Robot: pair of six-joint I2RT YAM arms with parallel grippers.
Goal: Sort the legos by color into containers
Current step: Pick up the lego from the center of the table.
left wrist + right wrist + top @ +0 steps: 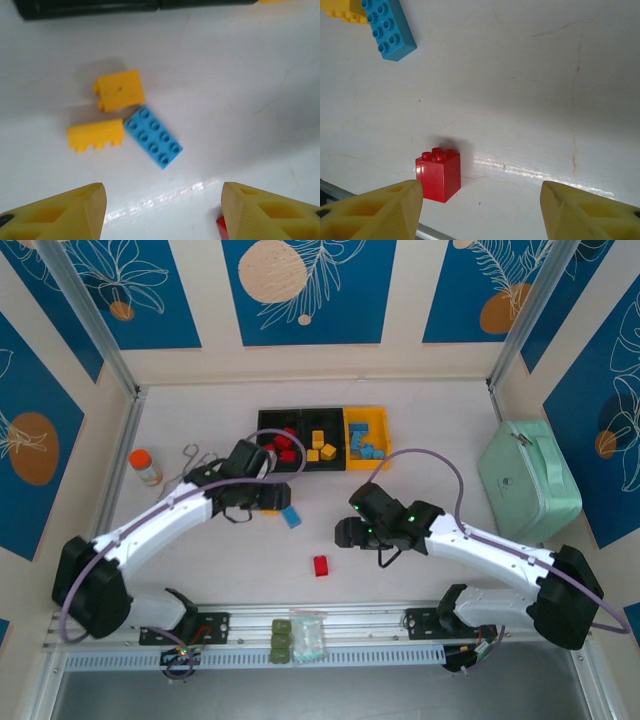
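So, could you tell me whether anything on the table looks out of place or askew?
Nothing damaged, but four bricks lie outside the bins: a blue brick, two tipped yellow bricks beside it, and a red brick.

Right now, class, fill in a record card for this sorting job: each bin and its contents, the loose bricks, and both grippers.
left black bin: red bricks
middle black bin: yellow bricks
yellow bin: blue bricks
loose, unsorted: blue brick, yellow brick, second yellow brick, red brick
left gripper: open, empty, facing the blue and yellow loose bricks
right gripper: open, empty, red brick beside one finger
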